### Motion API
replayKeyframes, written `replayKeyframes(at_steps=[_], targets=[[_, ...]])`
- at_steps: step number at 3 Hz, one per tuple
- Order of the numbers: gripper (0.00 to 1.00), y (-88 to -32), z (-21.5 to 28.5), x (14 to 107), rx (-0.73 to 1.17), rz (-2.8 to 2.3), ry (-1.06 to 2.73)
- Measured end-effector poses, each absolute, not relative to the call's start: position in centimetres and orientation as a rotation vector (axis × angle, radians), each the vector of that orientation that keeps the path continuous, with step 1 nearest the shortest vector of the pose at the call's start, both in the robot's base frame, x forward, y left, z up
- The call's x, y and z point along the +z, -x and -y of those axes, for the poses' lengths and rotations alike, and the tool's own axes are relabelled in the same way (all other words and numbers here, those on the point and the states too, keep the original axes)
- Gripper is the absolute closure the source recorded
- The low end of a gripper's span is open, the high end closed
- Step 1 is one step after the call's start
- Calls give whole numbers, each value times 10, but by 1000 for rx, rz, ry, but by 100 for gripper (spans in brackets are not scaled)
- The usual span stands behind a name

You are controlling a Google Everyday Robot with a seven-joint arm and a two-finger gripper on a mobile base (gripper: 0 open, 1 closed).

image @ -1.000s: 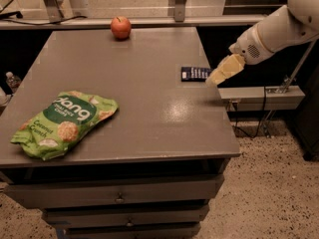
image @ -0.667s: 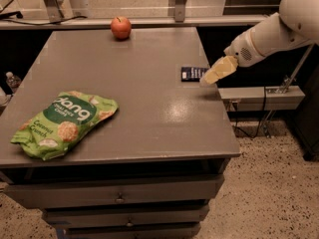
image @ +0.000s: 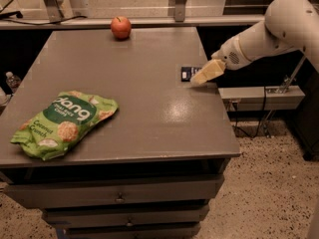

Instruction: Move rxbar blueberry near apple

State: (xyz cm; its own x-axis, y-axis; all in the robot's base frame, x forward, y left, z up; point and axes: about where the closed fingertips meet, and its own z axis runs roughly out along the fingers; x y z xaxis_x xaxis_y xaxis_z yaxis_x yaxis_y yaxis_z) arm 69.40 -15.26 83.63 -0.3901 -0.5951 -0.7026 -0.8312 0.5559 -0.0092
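The rxbar blueberry is a dark navy flat wrapper lying near the right edge of the grey table; only its left end shows. My gripper comes in from the right on the white arm and sits right over the bar, covering its right part. The apple, red-orange and round, rests at the table's far edge, well to the upper left of the bar.
A large green chip bag lies on the front left of the table. Drawers are under the tabletop. A low shelf stands to the right beneath the arm. A metal frame runs behind the table.
My gripper has shifted left and slightly down along the table's right edge, moving over the bar. The bar, apple and chip bag have not moved.
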Motion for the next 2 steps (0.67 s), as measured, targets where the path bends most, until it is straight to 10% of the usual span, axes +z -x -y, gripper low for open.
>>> replayKeyframes(at_steps=[2], targets=[[64, -692, 143, 828, 443, -2088, 1150]])
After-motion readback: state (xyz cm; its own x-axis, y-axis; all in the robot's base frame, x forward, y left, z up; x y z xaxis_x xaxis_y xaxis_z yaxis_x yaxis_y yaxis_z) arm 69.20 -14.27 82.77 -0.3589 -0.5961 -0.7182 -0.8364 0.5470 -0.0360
